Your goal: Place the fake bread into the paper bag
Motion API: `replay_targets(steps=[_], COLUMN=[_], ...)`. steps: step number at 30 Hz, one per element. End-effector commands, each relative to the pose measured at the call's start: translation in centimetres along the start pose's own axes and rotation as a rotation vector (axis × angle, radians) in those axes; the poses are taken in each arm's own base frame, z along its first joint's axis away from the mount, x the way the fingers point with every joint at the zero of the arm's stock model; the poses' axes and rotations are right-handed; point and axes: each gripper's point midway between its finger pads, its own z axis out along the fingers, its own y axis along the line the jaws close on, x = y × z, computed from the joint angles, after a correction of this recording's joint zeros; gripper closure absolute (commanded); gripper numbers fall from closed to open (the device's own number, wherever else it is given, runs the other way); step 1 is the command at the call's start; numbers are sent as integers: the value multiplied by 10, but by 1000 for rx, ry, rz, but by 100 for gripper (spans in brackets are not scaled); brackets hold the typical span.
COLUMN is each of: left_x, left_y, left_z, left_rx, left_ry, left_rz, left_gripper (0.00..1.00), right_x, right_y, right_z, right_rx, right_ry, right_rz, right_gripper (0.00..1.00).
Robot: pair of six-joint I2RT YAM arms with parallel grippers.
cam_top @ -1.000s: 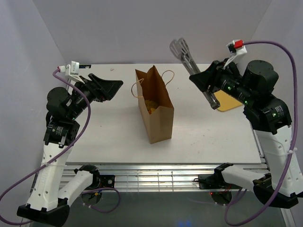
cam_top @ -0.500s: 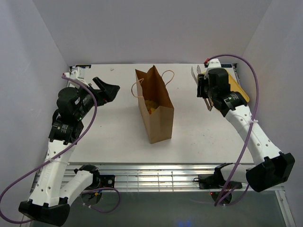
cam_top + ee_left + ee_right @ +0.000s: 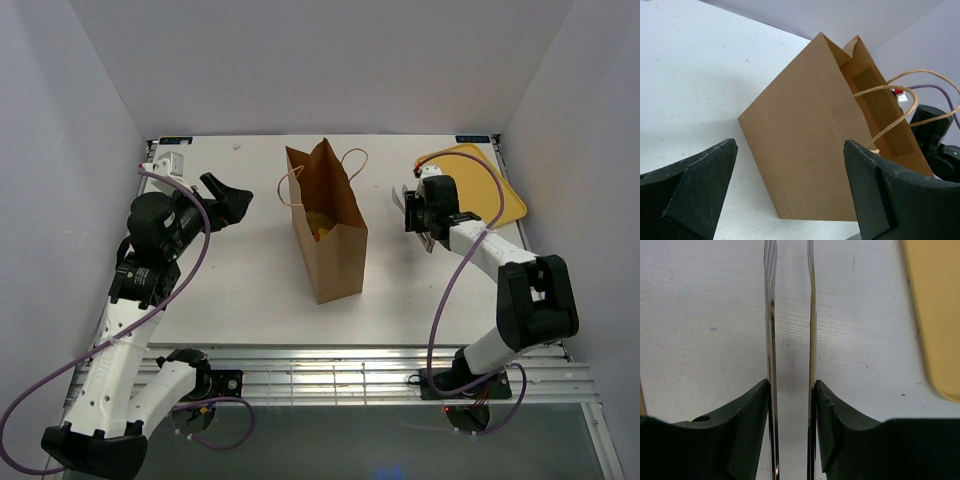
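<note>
Upright brown paper bag (image 3: 335,250), golden fake bread (image 3: 320,222) inside, left end effector (image 3: 230,193) gaping, right end effector (image 3: 420,212) clamping tongs (image 3: 771,340)

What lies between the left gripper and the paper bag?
Only bare table lies between the open left gripper and the paper bag. Both the top view and the left wrist view show this.

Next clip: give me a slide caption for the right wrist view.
Right pincer clamped on metal tongs, their empty blades pointing out over the white table, yellow tray at the right edge.
</note>
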Motion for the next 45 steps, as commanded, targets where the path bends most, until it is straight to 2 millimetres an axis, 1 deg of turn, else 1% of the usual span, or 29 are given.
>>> replay_targets(steps=[1, 5, 7, 9, 11, 12, 14, 17, 19, 21, 22, 24, 25, 28, 29, 30, 31, 32, 33, 34, 35, 36, 37, 38, 40, 41, 43, 45], left_x=[6, 10, 10, 11, 13, 13, 16, 20, 22, 26, 28, 33, 34, 40, 42, 42, 45, 46, 46, 52, 53, 54, 57, 65, 71, 79, 84, 90], left_y=[-2, 1, 1, 1, 1, 1, 1, 0, -3, -3, -4, -6, -6, -5, -5, -6, -3, -3, -4, 0, 0, 1, 4, 12, 24, 32, 42, 47], left_z=[-3, -2, -2, -2, -1, -1, 1, 2, 2, 3, 3, 2, 2, 4, 4, 5, 6, 6, 7, 8, 9, 9, 11, 14, 17, 19, 20, 19], left_rx=[21, 15, 16, 16, 19, 25, 29, 41, 56, 63, 69, 89, 91, 99, 98, 103, 98, 97, 104, 98, 97, 95, 84, 56, 2, -25, -71, -84], left_ry=[11, 16, 17, 17, 24, 26, 36, 49, 56, 70, 76, 89, 91, 110, 117, 117, 124, 125, 120, 129, 127, 124, 128, 142, 138, 150, 139, 133], left_rz=[2, 3, 5, 6, 5, 4, 1, -7, -18, -30, -40, -46, -48, -57, -66, -68, -77, -83, -94, -106, -116, -137, -149, -169, -210, -226, -261, -278], left_gripper=[2, 2, 2, 2, 2, 2, 2, 2, 2, 2, 2, 2, 2, 2, 2, 2, 2, 2, 2, 2, 2, 2, 2, 2, 2, 2, 2, 2], right_x=[-18, 2, 5, 16, 22, 29, 32, 29, 29, 25, 24, 19, 18, 10, 3, 8, 5, -3, -5, -1, -10, -11, -10, -7, -3, 5, 12, 24], right_y=[6, 2, 0, -4, -8, -9, -13, -12, -13, -14, -12, -11, -11, -11, -11, -11, -12, -13, -14, -15, -15, -15, -16, -15, -17, -17, -20, -22], right_z=[19, 41, 47, 56, 60, 64, 66, 66, 67, 65, 64, 61, 59, 53, 49, 44, 40, 31, 25, 19, 6, -1, -7, -19, -30, -40, -50, -62], right_rx=[-41, -40, -41, -34, -32, -34, -35, -53, -45, -41, -53, -60, -60, -59, -57, -52, -44, -38, -31, -19, -18, -13, -9, -9, 5, 8, 31, 49], right_ry=[-80, -23, -9, 23, 41, 60, 85, 96, 111, 103, 100, 87, 82, 61, 43, 68, 63, 40, 33, 47, 16, 11, 8, 7, 8, 20, 27, 35], right_rz=[-12, -18, -28, -31, -27, -25, -13, -7, -7, -6, -7, -9, -6, 3, 7, 15, 32, 41, 48, 59, 80, 91, 102, 114, 147, 164, 184, 211], right_gripper=[54, 52, 52, 52, 51, 50, 49, 46, 41, 34, 31, 1, 9, 10, 10, 10, 10, 10, 10, 10, 10, 10, 10, 10, 10, 10, 10, 10])
